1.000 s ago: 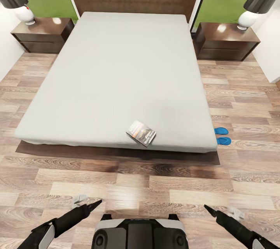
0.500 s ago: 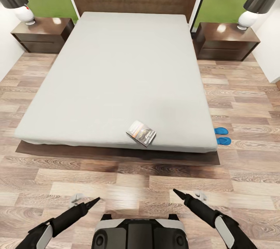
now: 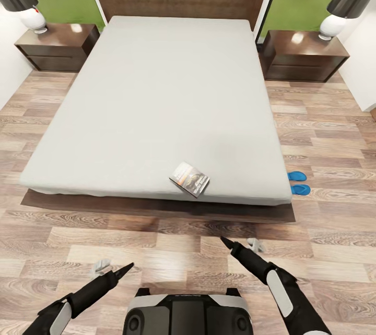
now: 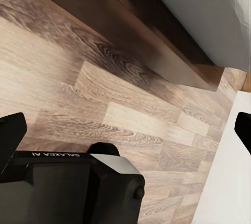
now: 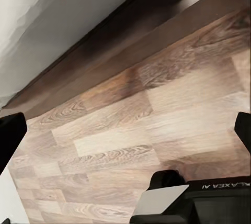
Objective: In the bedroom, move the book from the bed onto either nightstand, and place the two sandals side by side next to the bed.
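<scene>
The book lies flat on the pale grey bed, close to its foot edge and right of the middle. Two blue sandals rest on the floor by the bed's right foot corner, partly tucked under the mattress edge. One dark nightstand stands at the bed's left, the other nightstand at its right. My left gripper hangs open low over the floor. My right gripper is open too, nearer the bed's foot and below the book. Both are empty.
A lamp with a dark shade and white base stands on the left nightstand, and a matching lamp on the right one. The dark platform frame sticks out past the mattress at the foot. My base is at the bottom.
My right arm has swung left and forward, from the lower right corner toward the bed's foot. The left arm has barely moved. Book and sandals are unchanged.
</scene>
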Robot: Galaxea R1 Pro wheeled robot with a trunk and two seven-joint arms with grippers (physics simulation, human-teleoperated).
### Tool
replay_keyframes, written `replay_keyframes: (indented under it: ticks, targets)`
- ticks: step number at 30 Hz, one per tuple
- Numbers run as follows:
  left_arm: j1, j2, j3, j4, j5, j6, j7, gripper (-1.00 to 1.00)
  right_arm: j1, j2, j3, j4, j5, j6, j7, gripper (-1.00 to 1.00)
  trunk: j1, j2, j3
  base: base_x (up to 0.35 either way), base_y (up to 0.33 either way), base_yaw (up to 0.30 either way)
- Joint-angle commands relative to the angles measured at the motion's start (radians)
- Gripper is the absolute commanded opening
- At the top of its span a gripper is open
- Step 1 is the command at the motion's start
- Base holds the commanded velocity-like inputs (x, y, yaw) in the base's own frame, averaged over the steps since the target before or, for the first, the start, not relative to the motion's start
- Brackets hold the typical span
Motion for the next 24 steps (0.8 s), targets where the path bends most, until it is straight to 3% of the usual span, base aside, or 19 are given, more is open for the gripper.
replay_keyframes:
  ticks: [1,12,15,16,20,21,23,24]
  targets:
    - [0.000,-0.003,0.002,0.001,0.005,0.010,-0.004,1.00,0.000,0.005,-0.005,-0.001,-0.010,0.008,-0.029,1.00,0.001,-0.001,-0.001,0.000,0.000,0.000]
    - [0.000,-0.006,0.002,0.001,0.004,0.010,-0.005,1.00,0.000,0.016,-0.002,-0.001,-0.020,-0.008,-0.058,1.00,0.001,-0.001,-0.001,0.000,0.000,0.000]
    - [0.000,-0.006,0.002,0.001,0.004,0.010,-0.006,1.00,0.000,0.022,-0.001,0.003,-0.043,-0.013,-0.054,1.00,0.001,-0.001,-0.001,0.000,0.000,0.000]
    - [0.000,-0.006,0.002,0.000,0.004,0.010,-0.006,1.00,0.000,0.023,-0.001,0.004,-0.093,-0.033,-0.052,1.00,0.001,-0.001,-0.001,0.000,0.000,0.000]
    - [0.000,-0.006,0.001,-0.001,0.005,0.011,-0.007,1.00,0.000,0.024,-0.002,0.005,-0.193,-0.119,-0.051,1.00,0.001,-0.001,-0.001,0.000,0.000,0.000]
    - [0.000,-0.006,0.001,-0.006,0.005,0.012,-0.007,1.00,0.000,0.024,-0.002,0.005,-0.250,-0.186,-0.050,1.00,0.001,-0.001,-0.001,0.000,0.000,0.000]
    - [0.000,-0.007,0.002,-0.024,0.005,0.013,-0.007,1.00,0.000,0.023,-0.003,0.003,-0.330,-0.250,-0.050,1.00,0.001,-0.001,-0.001,0.000,0.000,0.000]
    - [0.000,-0.008,0.002,-0.035,0.005,0.013,-0.007,1.00,0.000,0.022,-0.004,0.003,-0.419,-0.278,-0.049,1.00,0.001,-0.001,-0.001,0.000,0.000,0.000]
